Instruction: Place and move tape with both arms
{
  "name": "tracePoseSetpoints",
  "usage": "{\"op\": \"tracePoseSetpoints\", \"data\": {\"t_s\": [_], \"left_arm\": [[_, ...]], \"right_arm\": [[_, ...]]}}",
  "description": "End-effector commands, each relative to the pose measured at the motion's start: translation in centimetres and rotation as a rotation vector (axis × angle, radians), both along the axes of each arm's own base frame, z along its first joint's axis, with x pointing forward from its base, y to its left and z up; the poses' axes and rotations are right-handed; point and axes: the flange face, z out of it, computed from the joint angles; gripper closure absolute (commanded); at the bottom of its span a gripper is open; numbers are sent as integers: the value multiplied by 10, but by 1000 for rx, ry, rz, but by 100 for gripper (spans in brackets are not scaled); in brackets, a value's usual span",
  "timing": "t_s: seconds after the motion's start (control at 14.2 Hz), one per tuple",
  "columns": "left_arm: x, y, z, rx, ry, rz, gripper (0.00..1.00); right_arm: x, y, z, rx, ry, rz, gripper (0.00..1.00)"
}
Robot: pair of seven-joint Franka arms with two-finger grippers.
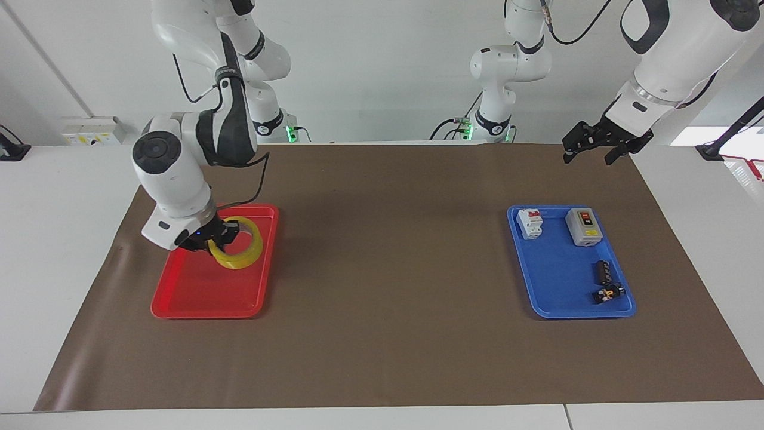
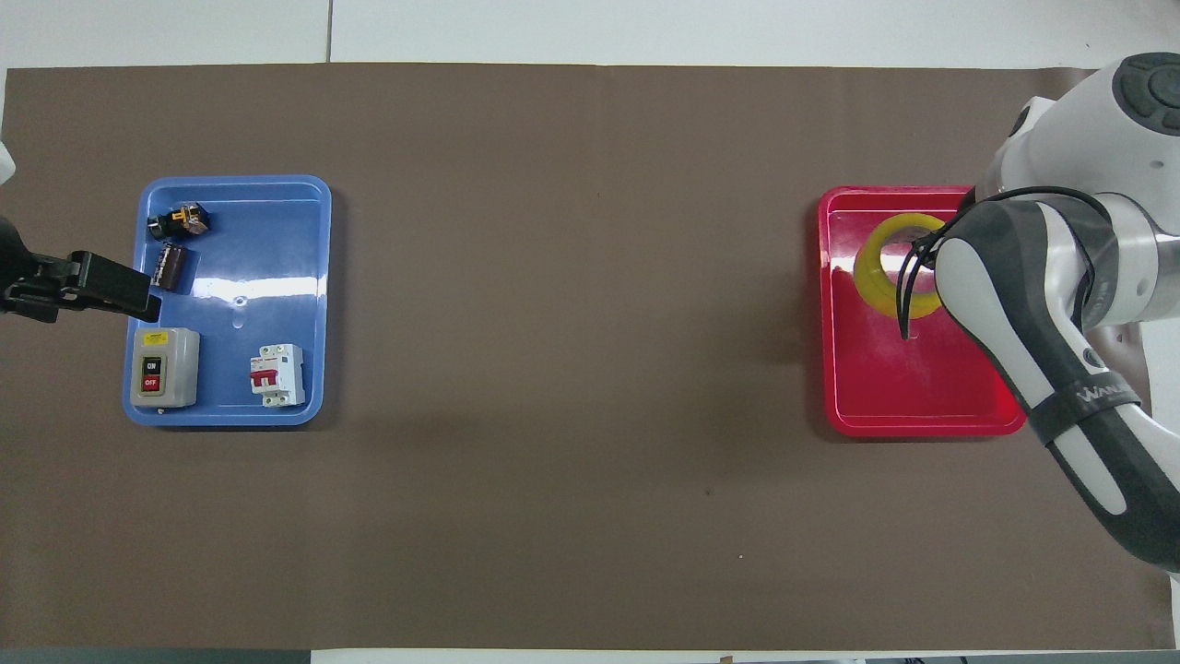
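The right tool [image 1: 216,239] is gripping the tape [image 1: 239,251] by its wall, holding it tilted over the red tray [image 1: 197,301], toward its twelve o'clock end. Releasing from there risks it rolling out. The left tool [image 1: 591,146] is waiting, spread wide.

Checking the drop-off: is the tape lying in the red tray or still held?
Still held: the right gripper is shut on the tape, tilted over the red tray. Whether it touches the floor cannot be told.
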Motion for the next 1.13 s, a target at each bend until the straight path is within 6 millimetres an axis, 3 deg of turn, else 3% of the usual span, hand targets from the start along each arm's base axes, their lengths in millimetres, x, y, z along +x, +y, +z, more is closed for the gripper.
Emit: {"op": "tracePoseSetpoints", "data": {"t_s": [0.0,0.21,0.49,1.06], "left_arm": [[-6,-2,4,6,-6,-10,0],[-6,3,5,6,-6,0,0],[-6,6,5,26,-9,-1,0],[-4,8,6,34,-25,3,0]], "right_arm": [[-28,-34,-34,17,-51,70,100],[-48,-71,-60,57,-70,36,100],[-58,-78,-78,108,-80,38,100],[-59,-67,-90,104,-116,43,100]]}}
